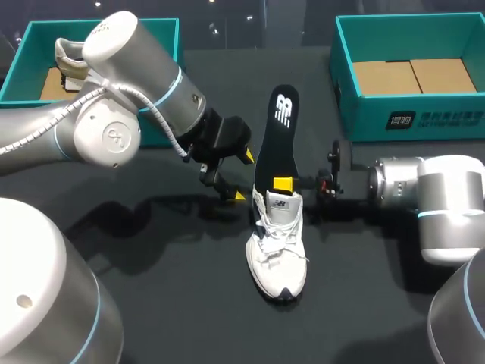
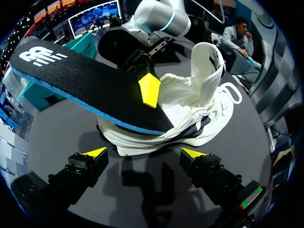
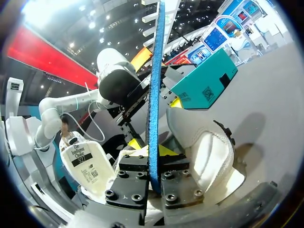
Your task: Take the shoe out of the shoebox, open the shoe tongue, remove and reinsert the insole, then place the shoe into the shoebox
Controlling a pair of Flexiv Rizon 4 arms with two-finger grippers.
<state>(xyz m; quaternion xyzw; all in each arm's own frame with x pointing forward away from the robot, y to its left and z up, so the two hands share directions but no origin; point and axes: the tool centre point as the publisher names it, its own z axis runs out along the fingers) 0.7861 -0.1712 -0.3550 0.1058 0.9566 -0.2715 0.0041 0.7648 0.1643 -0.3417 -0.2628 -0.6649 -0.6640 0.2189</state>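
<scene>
The right fingers (image 1: 282, 184) are pinching the black insole (image 1: 277, 144) over the white sneaker (image 1: 277, 254); the left fingers (image 2: 97, 153) are hovering spread nearby.

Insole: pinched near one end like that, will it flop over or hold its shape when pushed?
Probably holds shape: the insole juts from the shoe nearly straight, though the right tool grips it only near the shoe. Likely light: edge-on in the right wrist view it is a thin foam strip. Its fabric top seems unlikely to slip.
</scene>
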